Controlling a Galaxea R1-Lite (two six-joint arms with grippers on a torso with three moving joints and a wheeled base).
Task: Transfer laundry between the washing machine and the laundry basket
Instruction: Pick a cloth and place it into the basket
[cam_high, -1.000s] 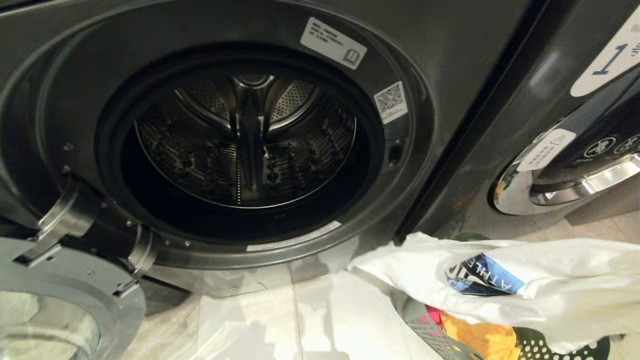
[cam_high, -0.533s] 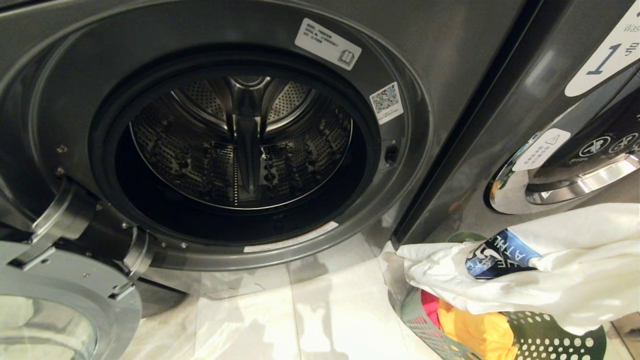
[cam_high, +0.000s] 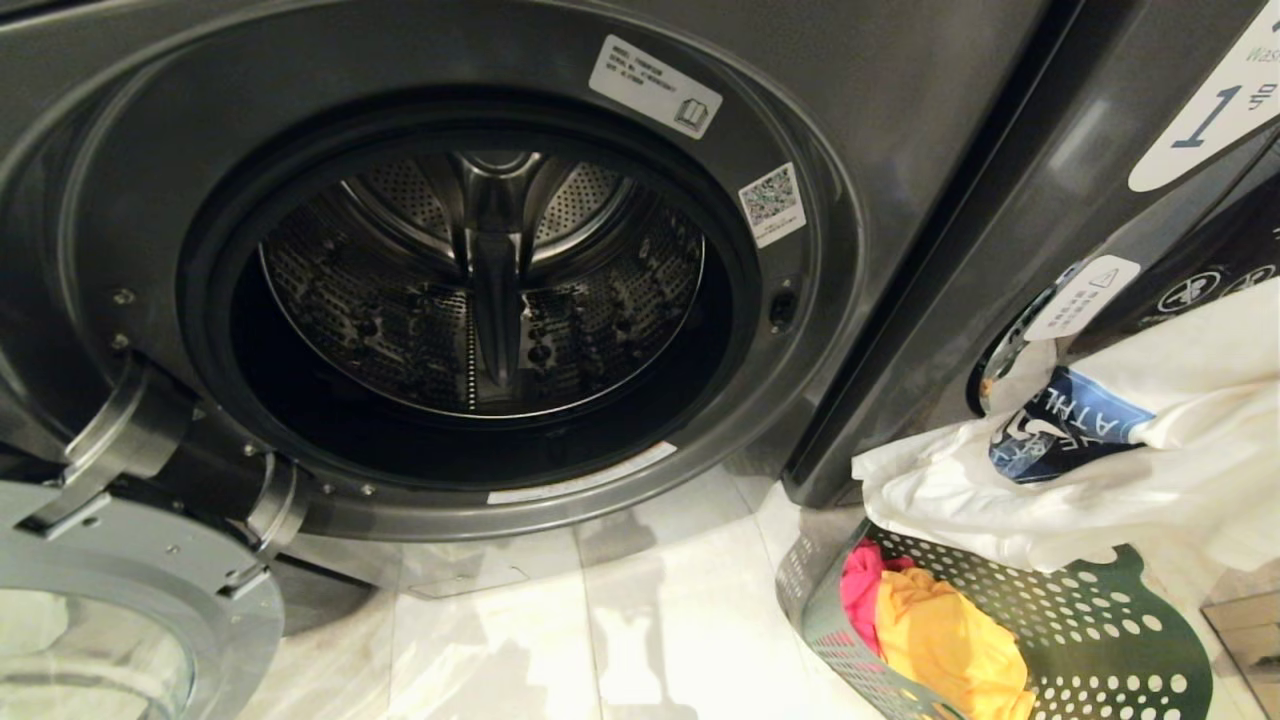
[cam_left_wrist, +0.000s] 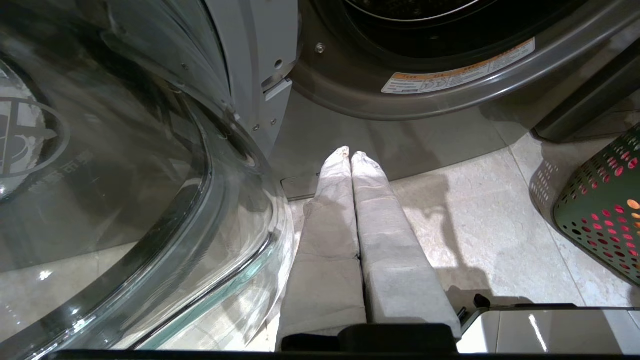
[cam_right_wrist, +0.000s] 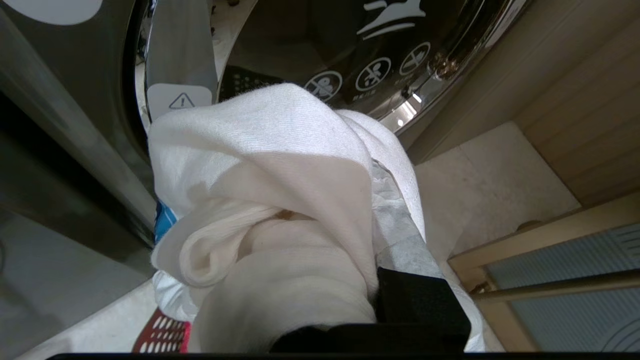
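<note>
The right pincer (cam_right_wrist: 320, 280) is all but buried in a white shirt (cam_high: 1090, 480), closed on a bunch of the cloth, so only a bit of its padded finger shows beside the folds in the wrist view. The shirt, with a blue printed patch, hangs from that hold above the green perforated basket (cam_high: 1100, 620), its lower hem draped just over the far rim; inside the basket lie a yellow garment (cam_high: 950, 650) and a pink one (cam_high: 862, 590). The drum (cam_high: 480, 290) of the washer stands open and looks empty — no cloth shows in it. The step in hand reads as carrying one piece between machine and basket; which way it is headed cannot be told from the scene alone. If it is bound for the basket, the next move calls for lowering over the middle and letting go so the trailing cloth falls inside the rim; if for the drum, for a swing across to the opening with the hem lifted clear of the door seal. The left pincer (cam_left_wrist: 351, 156) is parked low beside the open glass door (cam_left_wrist: 130, 190), fingers pressed together and holding nothing. The floor (cam_high: 620, 620) is pale glossy tile; a second machine (cam_high: 1150, 250) with a closed door stands to the right — a laundry room.
</note>
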